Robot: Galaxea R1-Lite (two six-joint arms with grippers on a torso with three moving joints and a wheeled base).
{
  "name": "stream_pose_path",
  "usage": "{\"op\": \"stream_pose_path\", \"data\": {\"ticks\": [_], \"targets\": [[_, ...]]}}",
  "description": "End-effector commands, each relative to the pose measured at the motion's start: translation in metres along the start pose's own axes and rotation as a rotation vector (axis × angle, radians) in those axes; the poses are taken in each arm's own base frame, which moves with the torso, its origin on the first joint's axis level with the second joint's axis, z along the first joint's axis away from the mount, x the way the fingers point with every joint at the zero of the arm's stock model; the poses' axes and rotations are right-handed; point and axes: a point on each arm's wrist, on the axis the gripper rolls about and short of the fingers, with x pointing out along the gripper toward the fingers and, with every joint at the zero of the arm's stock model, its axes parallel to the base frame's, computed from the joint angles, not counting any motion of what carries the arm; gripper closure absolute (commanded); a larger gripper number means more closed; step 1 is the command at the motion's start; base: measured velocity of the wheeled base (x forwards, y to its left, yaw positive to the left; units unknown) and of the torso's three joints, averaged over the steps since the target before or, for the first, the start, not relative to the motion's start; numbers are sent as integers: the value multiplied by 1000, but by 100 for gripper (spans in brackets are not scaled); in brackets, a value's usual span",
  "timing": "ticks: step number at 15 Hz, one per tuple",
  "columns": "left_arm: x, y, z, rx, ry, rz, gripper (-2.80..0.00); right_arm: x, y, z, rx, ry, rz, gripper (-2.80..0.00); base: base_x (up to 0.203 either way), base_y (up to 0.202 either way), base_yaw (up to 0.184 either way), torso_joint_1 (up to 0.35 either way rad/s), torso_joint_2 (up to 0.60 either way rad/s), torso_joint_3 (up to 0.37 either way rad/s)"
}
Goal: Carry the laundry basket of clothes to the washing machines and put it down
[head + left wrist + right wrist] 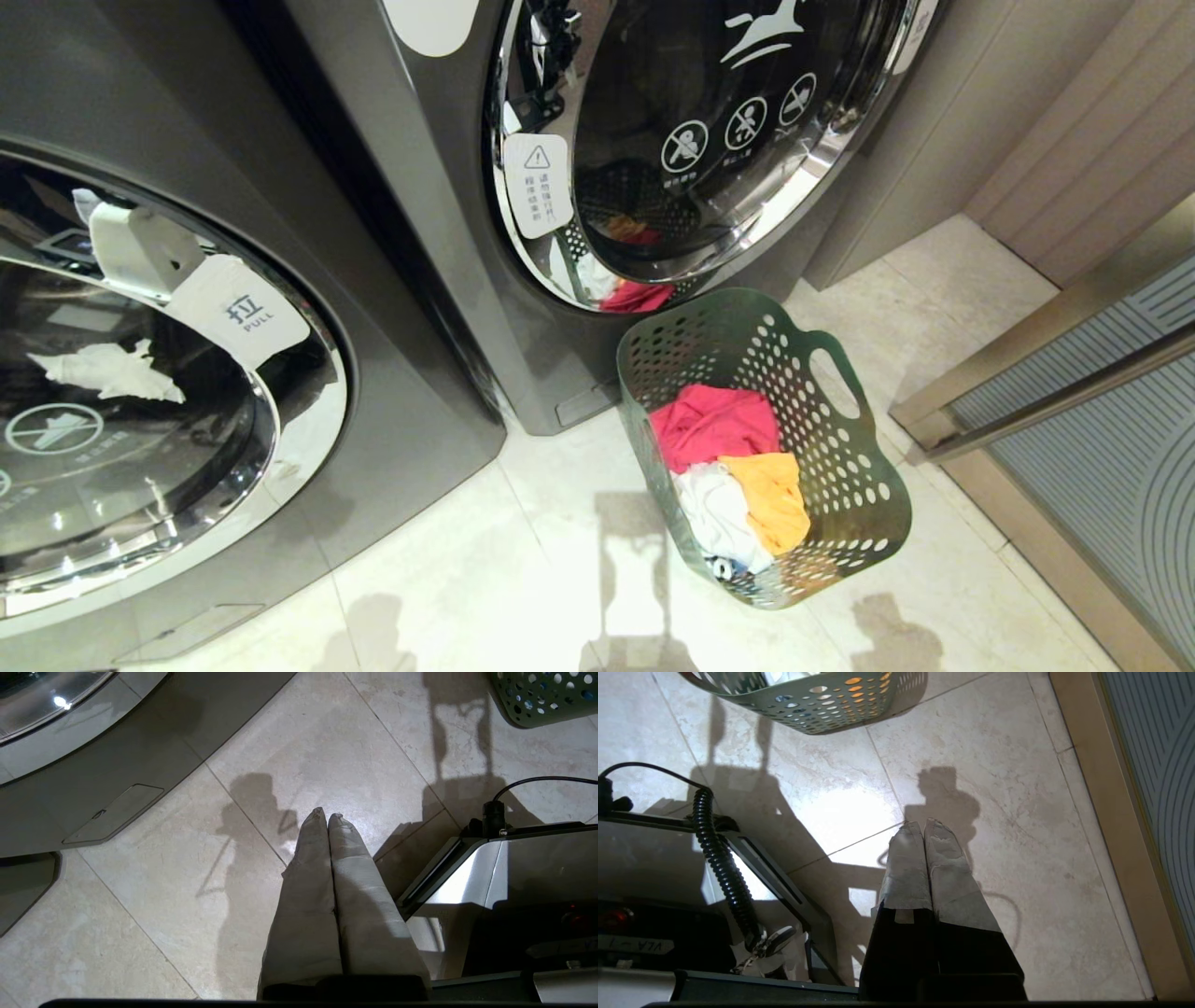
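Plastic, stiff and light, is judged for the laundry basket (845, 485), set on the floor beyond both pincers, before the washing machines (448, 233); its oval slot handle (834, 383) would be gripped. Left gripper (327, 816) and right gripper (922, 826) are pressed together, empty.

Two large dark grey front-loading washing machines (280, 401) with chrome-ringed round glass doors stand side by side. One dark green plastic laundry basket (845, 476), pierced with round holes, sits on the pale tiled floor. In it lie three soft cloth garments (738, 476) (one pink-red, one white, one yellow-orange). One oval slot handle can be counted on the basket.
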Motion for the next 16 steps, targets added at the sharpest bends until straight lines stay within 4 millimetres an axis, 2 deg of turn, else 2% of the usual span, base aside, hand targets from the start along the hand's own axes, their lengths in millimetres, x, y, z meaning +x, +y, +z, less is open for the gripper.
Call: {"op": "stream_pose_path", "data": {"ticks": [1,4,6,12,14,16], "targets": [[-5,-1,-3,-3,-68,18,0,-4,0,-2,-10,-54,7,0,0,0,0,0,0,0],[-16,-2,-10,-3,-236,53,0,-18,2,-13,-19,-275,-28,0,0,0,0,0,0,0],[-20,-3,-13,1,-294,68,0,-17,1,-12,-3,-403,-69,0,0,0,0,0,0,0],[-18,-3,-14,-4,-296,67,0,-14,1,-13,-8,-403,-79,0,0,0,0,0,0,0],[-15,-2,-11,-10,-382,80,0,-14,1,-13,5,-407,-78,0,0,0,0,0,0,0],[-14,-2,-12,-47,-378,78,0,-14,1,-13,7,-407,-77,0,0,0,0,0,0,0]]}}
